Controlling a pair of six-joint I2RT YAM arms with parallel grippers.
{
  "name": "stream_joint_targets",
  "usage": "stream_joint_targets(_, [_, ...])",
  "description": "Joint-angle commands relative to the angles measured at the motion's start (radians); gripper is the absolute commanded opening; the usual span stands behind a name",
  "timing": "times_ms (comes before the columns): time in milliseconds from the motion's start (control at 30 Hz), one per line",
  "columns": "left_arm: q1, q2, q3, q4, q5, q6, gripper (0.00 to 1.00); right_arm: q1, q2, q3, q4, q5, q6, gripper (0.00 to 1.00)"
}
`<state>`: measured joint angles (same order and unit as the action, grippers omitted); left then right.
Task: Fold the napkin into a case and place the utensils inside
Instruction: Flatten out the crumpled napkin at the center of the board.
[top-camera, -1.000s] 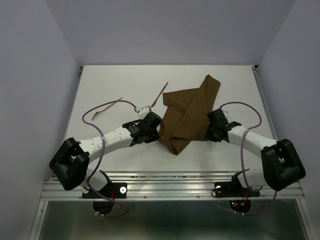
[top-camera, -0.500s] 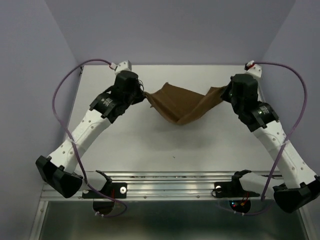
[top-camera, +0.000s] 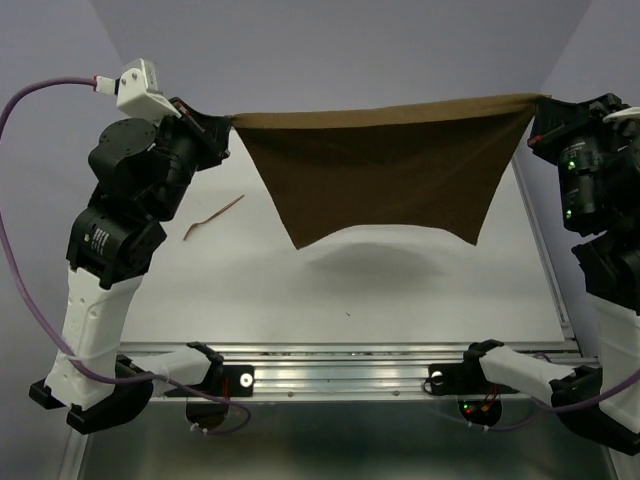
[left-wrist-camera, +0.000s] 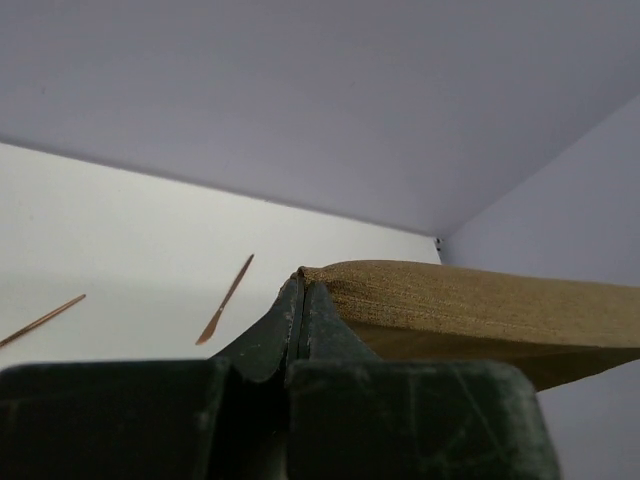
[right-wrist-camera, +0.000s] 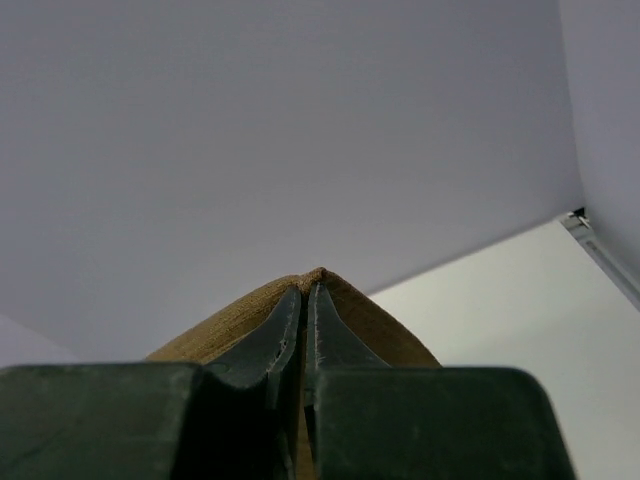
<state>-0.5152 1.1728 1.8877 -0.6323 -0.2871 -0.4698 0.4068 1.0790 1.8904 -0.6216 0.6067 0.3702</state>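
The napkin (top-camera: 385, 170) hangs in the air above the desk (top-camera: 400, 290), spread wide between its two upper corners. Its top edge is taut and almost straight, and its lower edge hangs free, not touching the surface. The left claw (top-camera: 228, 121) is closed tight on one corner, and the right claw (top-camera: 536, 106) is closed tight on the other. The utensils (left-wrist-camera: 225, 300) lie on the desk at the left, apart from each other and from the cloth. We judge that the step in hand is to lay the napkin flat for folding. To do it well, we should lower both claws level and together, let the lower edge land first, hold the tension so that no wrinkle forms, and stay away from the utensils.
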Motion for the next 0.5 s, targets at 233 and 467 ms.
stream_joint_targets(233, [-0.002,-0.163,0.083,0.138,0.091,0.092,0.0,0.004,-0.048,0.11,0.062,-0.235,0.056,0.01])
stream_joint_targets(467, [-0.002,-0.154,0.127,0.112,0.114,0.091,0.0,0.004,-0.09,0.056,0.06,-0.162,0.058,0.01])
